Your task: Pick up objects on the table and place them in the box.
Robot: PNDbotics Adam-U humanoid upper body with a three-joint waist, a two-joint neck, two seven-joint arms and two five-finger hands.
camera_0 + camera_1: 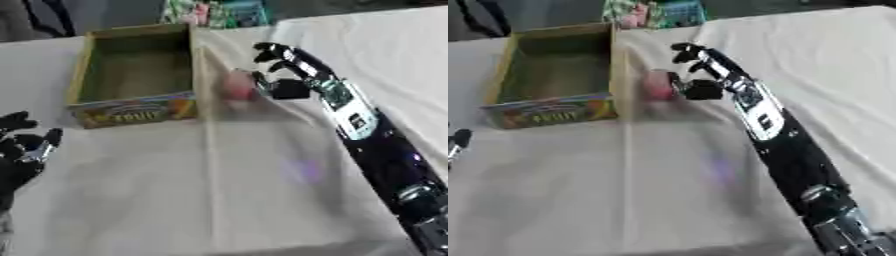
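right hand [289, 75]: fingers curled beside pink object [236, 86], contact unclear | left hand [22, 145]: relaxed, idle

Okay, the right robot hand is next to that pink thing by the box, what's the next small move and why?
Probably close the right robot hand around the blurred pink object, then lift. Its fingers sit right beside the object, just outside the right wall of the cardboard box, and the box looks empty. Whether the fingers already touch it can't be told.
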